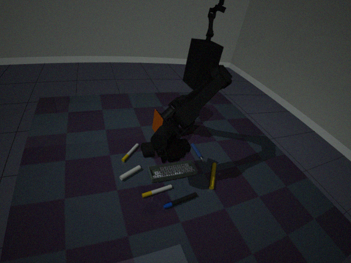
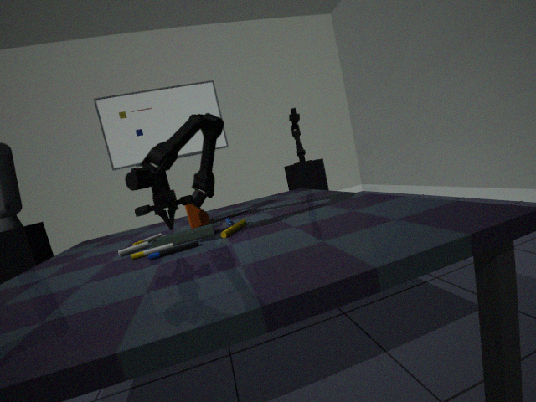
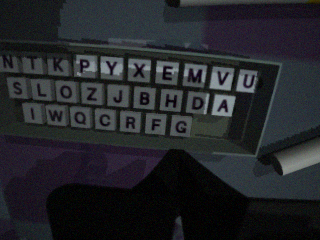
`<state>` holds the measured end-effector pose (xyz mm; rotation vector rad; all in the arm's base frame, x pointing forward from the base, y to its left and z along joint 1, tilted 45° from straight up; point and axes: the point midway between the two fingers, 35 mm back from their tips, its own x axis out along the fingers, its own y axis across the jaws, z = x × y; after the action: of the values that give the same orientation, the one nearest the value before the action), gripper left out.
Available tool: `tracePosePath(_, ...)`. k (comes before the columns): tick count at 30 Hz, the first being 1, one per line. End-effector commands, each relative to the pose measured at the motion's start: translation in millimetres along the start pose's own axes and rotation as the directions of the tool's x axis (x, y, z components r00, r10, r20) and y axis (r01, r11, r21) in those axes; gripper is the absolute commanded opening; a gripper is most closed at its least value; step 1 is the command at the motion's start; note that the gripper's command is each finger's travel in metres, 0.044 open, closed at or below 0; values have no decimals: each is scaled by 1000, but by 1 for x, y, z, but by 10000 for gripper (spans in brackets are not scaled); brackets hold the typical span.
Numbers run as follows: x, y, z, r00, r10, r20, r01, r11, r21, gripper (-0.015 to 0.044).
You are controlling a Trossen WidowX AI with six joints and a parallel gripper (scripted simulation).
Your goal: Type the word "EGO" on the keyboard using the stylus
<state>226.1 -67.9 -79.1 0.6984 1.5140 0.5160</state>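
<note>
The keyboard lies on the table. In the wrist view its letters read upright: the E key is in the top row, the O key in the middle row and the G key at the right end of the bottom row. A blue stylus with a thin pale tip lies beside the keyboard, outside the wrist view. My gripper is shut with nothing between the fingers. Its tips are above the table, just beyond the keyboard's bottom-row side, near G.
A thick yellow marker lies beside the keyboard. A black pen with a blue cap and a white-yellow marker lie along its near side. A white marker and another white-yellow one lie left. An orange block stands behind.
</note>
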Motion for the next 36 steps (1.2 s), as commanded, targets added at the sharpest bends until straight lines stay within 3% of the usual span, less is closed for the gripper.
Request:
tracePosePath(1, 0, 2, -1, 1000, -2, -3, 2, 1000, -3, 0)
tracePosePath(8, 1, 74, -1, 1000, 2, -4, -2, 1000, -2, 0)
tracePosePath(20, 1, 76, -2, 1000, 3, -4, -3, 1000, -2, 0)
tracePosePath(26, -57, 76, -1, 1000, 0, -4, 0, 1000, -2, 0)
tracePosePath(36, -57, 74, 2, 1000, -2, 12, 2, 1000, -2, 0)
